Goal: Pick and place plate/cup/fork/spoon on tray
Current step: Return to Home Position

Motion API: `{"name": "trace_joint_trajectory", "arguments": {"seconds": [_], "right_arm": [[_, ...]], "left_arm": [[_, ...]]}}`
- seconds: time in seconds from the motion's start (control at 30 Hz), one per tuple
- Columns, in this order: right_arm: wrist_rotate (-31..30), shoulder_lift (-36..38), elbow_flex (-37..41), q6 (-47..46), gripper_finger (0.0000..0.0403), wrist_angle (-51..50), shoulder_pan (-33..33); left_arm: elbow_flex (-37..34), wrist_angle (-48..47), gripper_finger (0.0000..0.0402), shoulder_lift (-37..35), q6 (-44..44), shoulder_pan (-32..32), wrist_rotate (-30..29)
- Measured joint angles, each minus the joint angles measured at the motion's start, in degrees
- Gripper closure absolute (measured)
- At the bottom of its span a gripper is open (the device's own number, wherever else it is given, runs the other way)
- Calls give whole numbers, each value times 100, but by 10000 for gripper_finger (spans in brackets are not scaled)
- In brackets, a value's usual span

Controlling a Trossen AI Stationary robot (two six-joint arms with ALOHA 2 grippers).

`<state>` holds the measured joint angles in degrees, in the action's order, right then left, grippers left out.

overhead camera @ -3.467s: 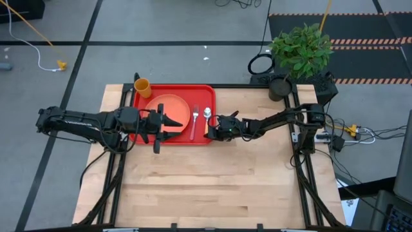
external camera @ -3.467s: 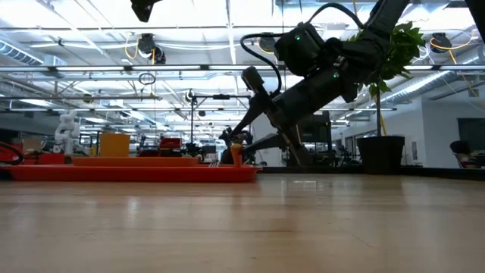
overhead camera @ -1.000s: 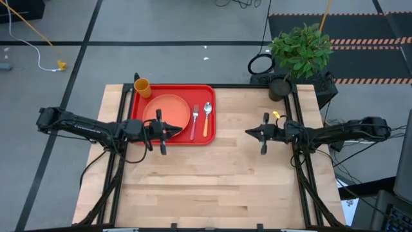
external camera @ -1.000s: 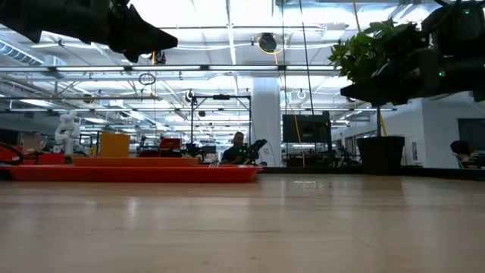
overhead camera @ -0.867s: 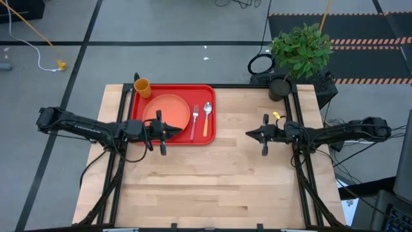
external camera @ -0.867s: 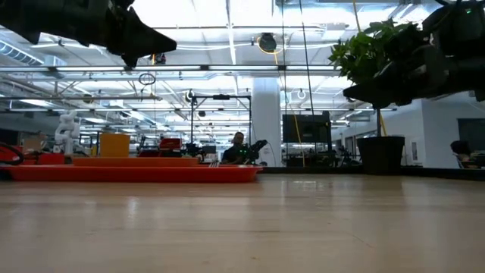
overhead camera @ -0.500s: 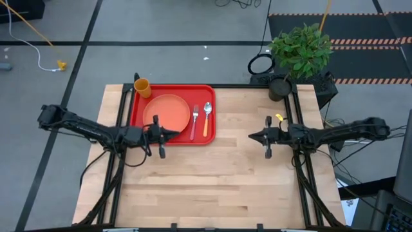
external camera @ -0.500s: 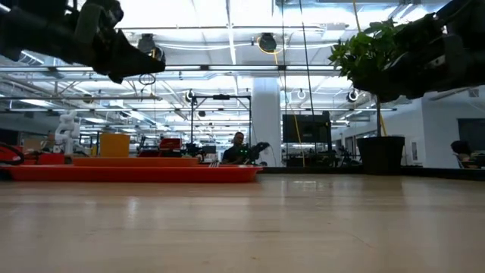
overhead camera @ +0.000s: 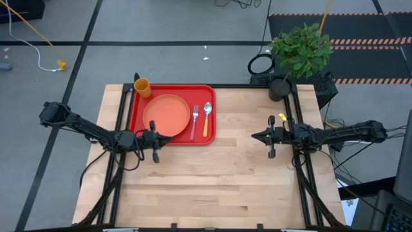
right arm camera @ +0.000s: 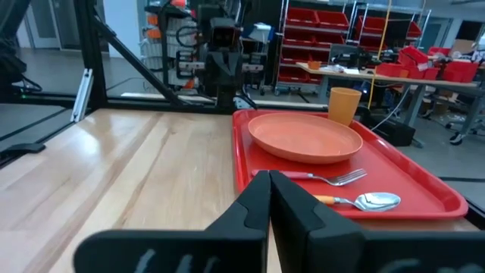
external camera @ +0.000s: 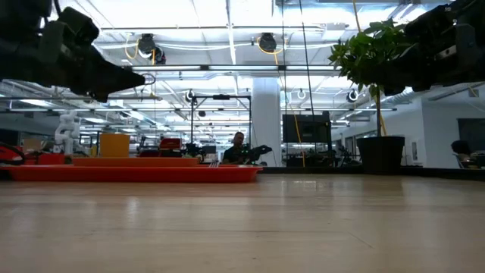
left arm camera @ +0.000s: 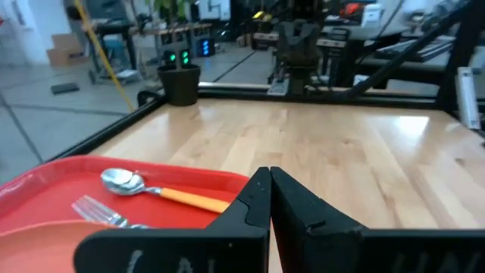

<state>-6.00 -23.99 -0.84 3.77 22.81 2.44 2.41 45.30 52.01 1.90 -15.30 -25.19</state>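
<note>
Pale wooden boards make up the table (overhead camera: 212,180), ringed by grey floor with a potted plant (overhead camera: 300,48) at its far right corner. Compared with a second ago, both arms have pulled back toward their own sides: the left gripper (overhead camera: 158,137) has drawn back a little and now hangs over the tray's near edge, and the right gripper (overhead camera: 255,136) has backed a little farther from the tray, well apart from it over bare wood. Both grippers are clenched with nothing between the fingers, the tips meeting in each wrist view.

Counted: one tray, one plate (overhead camera: 167,116), one cup (overhead camera: 142,87), one fork (overhead camera: 194,121), one spoon (overhead camera: 206,119). Plate, fork and spoon lie on the tray ahead of the left gripper, plate nearest it, then fork, then spoon. The cup stands at the tray's far left corner, farthest from the right gripper; whether it sits inside the rim cannot be told.

From table height the tray shows only as a red strip, the plate's edge and the cup showing above it. The left wrist view cuts off the plate and hides part of the fork (left arm camera: 102,213) behind the fingers (left arm camera: 250,205).
</note>
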Motion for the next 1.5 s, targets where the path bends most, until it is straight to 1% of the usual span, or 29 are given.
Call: {"name": "trace_joint_trajectory", "arguments": {"seconds": [0.07,0.17,0.3,0.37,0.47,0.57,0.77,0.93,1.13,1.23,1.37,1.5], "right_arm": [[2,73,0,2,403,-83,0],[4,189,0,-3,403,-265,0],[15,346,2,2,403,-346,0],[16,463,4,43,403,-464,0],[20,683,4,110,403,-613,0],[22,995,4,180,403,-804,-2],[20,1824,4,254,403,-1329,-2],[24,2403,4,324,403,-1523,-2],[13,2390,4,410,403,-1660,-49],[0,2383,4,411,403,-1870,-84],[18,2361,4,386,403,-2012,-228],[22,2350,4,303,403,-2040,-369]], "left_arm": [[-144,252,399,-2,-151,-75,5],[-187,263,399,-33,-498,-148,70],[-187,276,398,-59,-832,-81,414],[-187,290,399,-118,-883,2,496],[-187,286,397,-342,-996,143,782],[-187,245,398,-620,-1037,245,1022],[-187,-256,396,-1110,-1035,257,1025],[-187,-462,398,-1235,-975,257,1022],[-187,-431,398,-1236,-965,257,1020],[-187,-248,397,-1237,-977,257,1021],[-187,-49,396,-1235,-1171,257,1022],[-187,-20,397,-1235,-1157,257,1027]]}}
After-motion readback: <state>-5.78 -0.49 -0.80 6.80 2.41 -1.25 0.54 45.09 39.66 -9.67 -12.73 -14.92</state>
